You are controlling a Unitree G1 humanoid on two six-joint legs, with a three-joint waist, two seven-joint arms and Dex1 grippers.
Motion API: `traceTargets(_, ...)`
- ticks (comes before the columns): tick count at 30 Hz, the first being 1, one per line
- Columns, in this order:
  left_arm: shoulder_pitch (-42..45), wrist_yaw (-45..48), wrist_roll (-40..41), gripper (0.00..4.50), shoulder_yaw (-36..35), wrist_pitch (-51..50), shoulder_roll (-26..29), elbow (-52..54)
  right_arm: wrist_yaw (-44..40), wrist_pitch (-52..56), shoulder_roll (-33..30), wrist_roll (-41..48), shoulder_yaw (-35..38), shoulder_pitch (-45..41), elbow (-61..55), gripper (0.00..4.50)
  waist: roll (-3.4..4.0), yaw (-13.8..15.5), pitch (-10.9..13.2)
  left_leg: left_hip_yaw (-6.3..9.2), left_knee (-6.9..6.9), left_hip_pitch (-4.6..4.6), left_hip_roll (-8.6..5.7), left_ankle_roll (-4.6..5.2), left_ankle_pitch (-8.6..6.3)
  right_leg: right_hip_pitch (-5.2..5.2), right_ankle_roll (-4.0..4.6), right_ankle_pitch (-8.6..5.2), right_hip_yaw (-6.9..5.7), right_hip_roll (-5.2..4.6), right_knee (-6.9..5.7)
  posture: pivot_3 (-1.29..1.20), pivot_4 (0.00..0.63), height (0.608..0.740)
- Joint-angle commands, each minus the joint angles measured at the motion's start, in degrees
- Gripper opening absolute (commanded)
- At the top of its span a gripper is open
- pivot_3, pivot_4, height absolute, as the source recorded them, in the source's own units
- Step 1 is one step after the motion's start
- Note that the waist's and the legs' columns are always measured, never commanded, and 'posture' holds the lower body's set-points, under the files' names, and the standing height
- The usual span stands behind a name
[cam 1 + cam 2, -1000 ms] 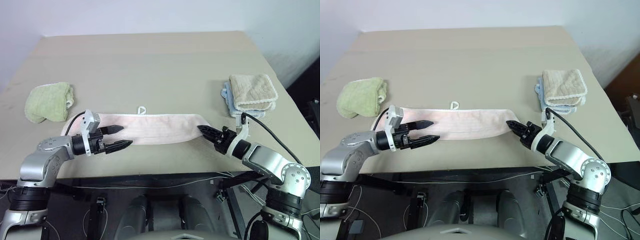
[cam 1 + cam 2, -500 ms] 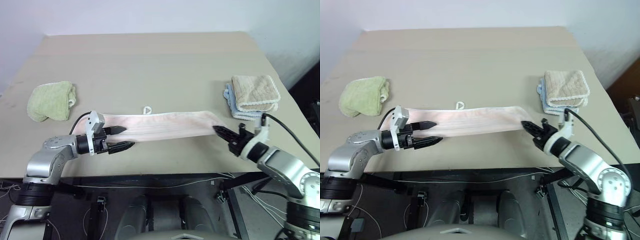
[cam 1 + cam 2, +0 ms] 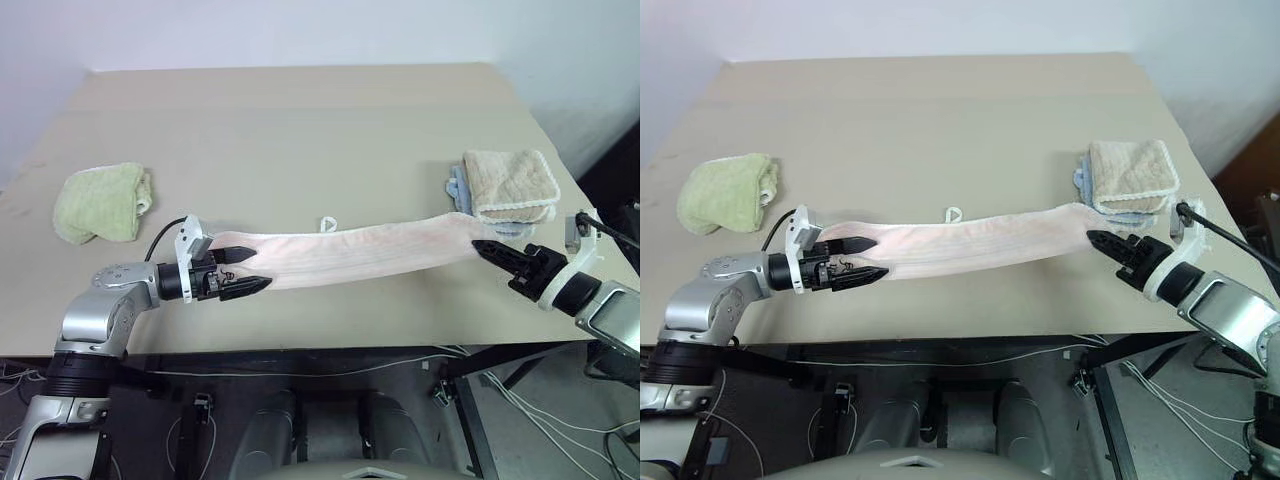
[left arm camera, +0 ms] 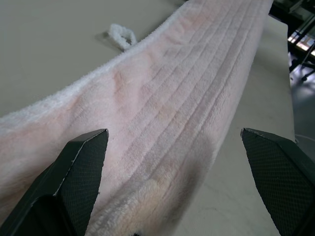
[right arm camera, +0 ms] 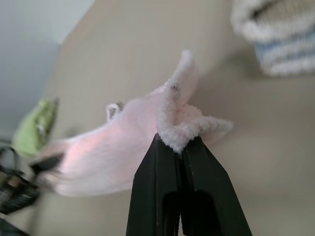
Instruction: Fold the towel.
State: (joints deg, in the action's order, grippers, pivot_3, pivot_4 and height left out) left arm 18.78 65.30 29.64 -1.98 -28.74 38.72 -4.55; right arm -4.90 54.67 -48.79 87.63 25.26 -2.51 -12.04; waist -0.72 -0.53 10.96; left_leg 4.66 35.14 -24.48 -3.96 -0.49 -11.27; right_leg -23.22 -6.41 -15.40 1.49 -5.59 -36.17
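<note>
Right gripper [image 5: 176, 145] fingers pressed together, pinching a bunched end of the towel [image 3: 350, 252]; a tuft of pale pink terry sticks out past the tips in the right wrist view. Left gripper [image 3: 243, 272] fingers spread wide, one either side of the towel's other end; cloth lies between them. In the left wrist view the two black fingers [image 4: 83, 169] stand well apart with ribbed pink pile filling the gap. Whether either finger touches the cloth, cannot tell.

Towel runs as a long narrow band from between the left fingers across to the right fingertips. The end at the right fingers is lifted off the table [image 3: 300, 120]; the end at the left fingers appears to rest on it. Small white loop tab [image 3: 328, 223] sits on the band's far edge, roughly midway between the two grippers.

Just beyond the right fingertips: beige towel with white scalloped edging [image 3: 510, 184], folded, stacked on a light blue cloth [image 3: 1080, 180]. The lifted pink end reaches just beside this stack.

Beyond and outward of the left fingers, well apart: light green towel [image 3: 98, 202], loosely folded.
</note>
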Motion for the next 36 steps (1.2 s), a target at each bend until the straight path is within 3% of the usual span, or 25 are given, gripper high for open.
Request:
traceTargets(1, -0.48, -0.39, 0.45, 4.5, -1.79, 0.67, 0.28, 1.87, -12.61, -2.33, -4.19, -11.23, -2.46, 1.01, -5.26, 0.01, -0.02, 0.0, 0.0, 0.0, 0.0, 0.0, 0.0, 0.0, 0.0, 0.0, -0.01, 0.0, -0.01, 0.0, 0.0, 0.0, 0.15, 0.74)
traceTargets(11, -3.34, -1.3, -0.1, 4.5, -2.06, 0.87, 1.31, 4.68, -27.15, -5.19, -6.65, -24.97, -7.05, -5.22, -7.29, 0.01, -0.01, -0.03, 0.0, 0.03, 0.0, 0.0, 0.01, -0.02, -0.01, -0.02, 0.11, -0.06, -0.01, -0.03, 0.02, 0.0, 0.15, 0.74)
traceTargets(18, -4.69, -2.25, -0.09, 4.5, -2.09, 0.45, 1.14, 6.46, -29.5, -5.52, -4.39, -30.9, -14.17, -11.66, -11.69, 0.01, -0.01, -0.03, 0.0, 0.03, -0.02, -0.04, 0.0, -0.02, -0.02, -0.04, 0.11, -0.06, 0.0, -0.07, 0.06, 0.0, 0.15, 0.74)
traceTargets(26, -5.53, -2.88, -0.41, 4.5, -1.88, 0.22, 1.04, 7.44, -27.33, -8.27, -1.9, -47.74, -28.15, -16.46, -16.68, 0.01, -0.01, 0.0, 0.0, 0.04, -0.02, -0.06, -0.04, -0.03, -0.02, -0.09, 0.11, -0.06, 0.0, -0.08, 0.06, 0.0, 0.15, 0.74)
traceTargets(36, -7.78, -3.46, -1.34, 4.5, -1.39, 0.99, 0.95, 9.27, -31.76, -10.6, 3.81, -50.25, -30.6, -20.29, -20.01, 0.01, -0.01, -0.04, 0.0, 0.06, -0.03, -0.07, -0.04, -0.04, -0.02, -0.1, -0.02, 0.02, -0.01, -0.06, 0.03, 0.0, 0.15, 0.74)
